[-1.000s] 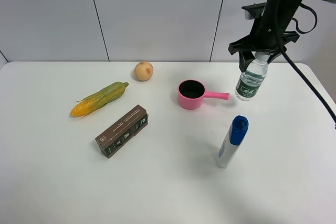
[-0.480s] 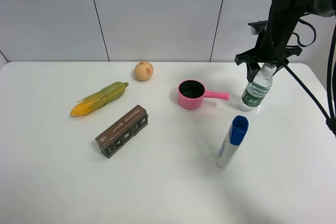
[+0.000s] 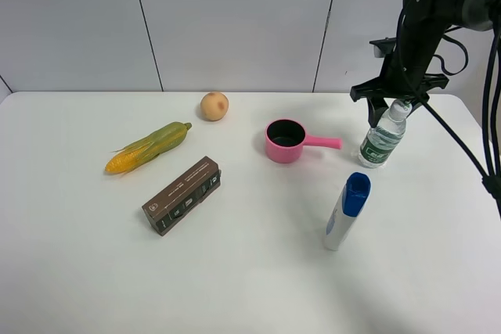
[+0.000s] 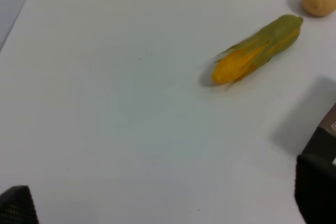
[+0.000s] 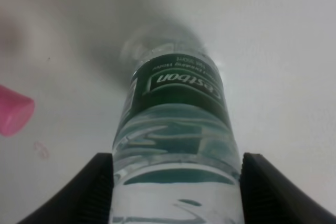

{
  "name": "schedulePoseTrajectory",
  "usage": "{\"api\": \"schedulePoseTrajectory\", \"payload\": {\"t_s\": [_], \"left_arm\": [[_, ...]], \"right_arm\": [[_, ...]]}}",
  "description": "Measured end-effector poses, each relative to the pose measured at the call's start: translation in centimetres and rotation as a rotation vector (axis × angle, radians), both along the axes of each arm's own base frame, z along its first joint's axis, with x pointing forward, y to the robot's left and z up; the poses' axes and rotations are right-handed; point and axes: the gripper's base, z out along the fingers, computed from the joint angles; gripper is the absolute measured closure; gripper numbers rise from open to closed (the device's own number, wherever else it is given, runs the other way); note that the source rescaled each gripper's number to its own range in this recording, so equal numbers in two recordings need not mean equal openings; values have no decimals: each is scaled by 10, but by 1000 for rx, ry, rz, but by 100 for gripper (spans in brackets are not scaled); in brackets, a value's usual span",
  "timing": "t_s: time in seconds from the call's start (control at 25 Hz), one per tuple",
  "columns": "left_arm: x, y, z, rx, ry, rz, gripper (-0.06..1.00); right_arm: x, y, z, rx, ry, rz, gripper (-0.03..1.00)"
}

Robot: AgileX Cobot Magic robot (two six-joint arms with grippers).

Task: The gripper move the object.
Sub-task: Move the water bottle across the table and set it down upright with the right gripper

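The clear water bottle (image 3: 382, 142) with the green label stands tilted on the white table (image 3: 250, 271), right of the pink pot. My right gripper (image 3: 398, 99) is at the bottle's top, with its black jaws closed against both sides. In the right wrist view the bottle (image 5: 176, 129) fills the gap between the two fingers of the gripper (image 5: 176, 182). My left gripper (image 4: 165, 203) is open and empty over bare table; it is out of the exterior high view.
A pink pot (image 3: 286, 140) points its handle at the bottle. A white bottle with a blue cap (image 3: 347, 210) stands in front. Corn (image 3: 149, 147), a brown box (image 3: 182, 195) and a round fruit (image 3: 214, 105) lie on the left.
My right gripper lowered the bottle from above the table onto it, a little to the right. The bottle now leans more. The left arm has not moved.
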Motion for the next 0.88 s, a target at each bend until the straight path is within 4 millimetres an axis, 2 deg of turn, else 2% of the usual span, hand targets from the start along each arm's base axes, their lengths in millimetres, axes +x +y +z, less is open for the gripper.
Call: {"api": "schedulePoseTrajectory", "payload": {"t_s": [0.88], "left_arm": [[0,0,0,0,0,0,-6]], "right_arm": [[11,-6,-5,-3,-72,-18,97]]}}
